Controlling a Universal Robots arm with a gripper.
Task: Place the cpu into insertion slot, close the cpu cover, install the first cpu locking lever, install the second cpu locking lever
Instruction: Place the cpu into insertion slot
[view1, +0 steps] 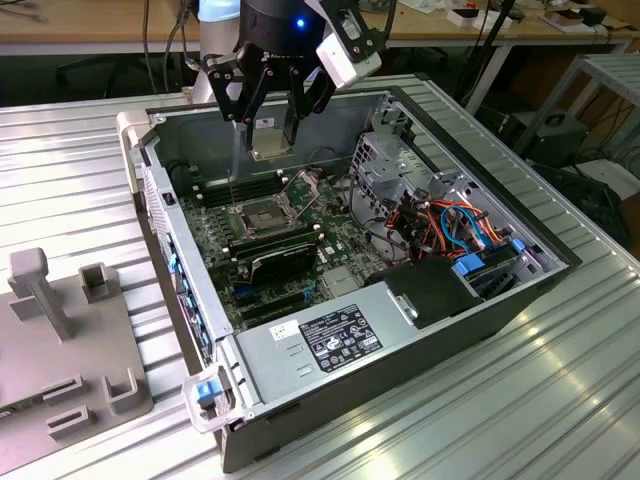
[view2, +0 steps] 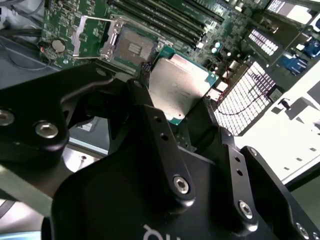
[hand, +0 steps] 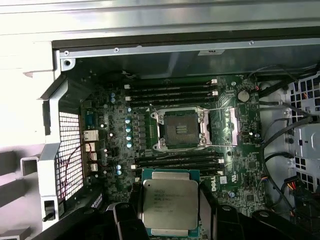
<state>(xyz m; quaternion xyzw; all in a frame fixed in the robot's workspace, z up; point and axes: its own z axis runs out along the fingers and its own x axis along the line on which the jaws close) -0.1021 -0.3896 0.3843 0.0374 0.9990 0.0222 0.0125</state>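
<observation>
Gripper (view2: 177, 97) jaws clamp cpu (hand: 169, 205) by its edges, held clear above bare insertion slot (hand: 181, 129); cpu cover (hand: 234, 127) folded back. Judgement: keep chip level, corners squared, descend slowly.

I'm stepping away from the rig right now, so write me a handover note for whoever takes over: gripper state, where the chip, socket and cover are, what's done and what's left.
Gripper: shut on the chip, holding it in the air above the board inside the open computer case, clear of the socket.
Socket: empty and uncovered.
Cover: swung open beside the socket.
Lever: one stands raised by the socket.
Done: chip is in the grip over the case.
Left: seat the chip, shut the cover, latch both levers.
</observation>
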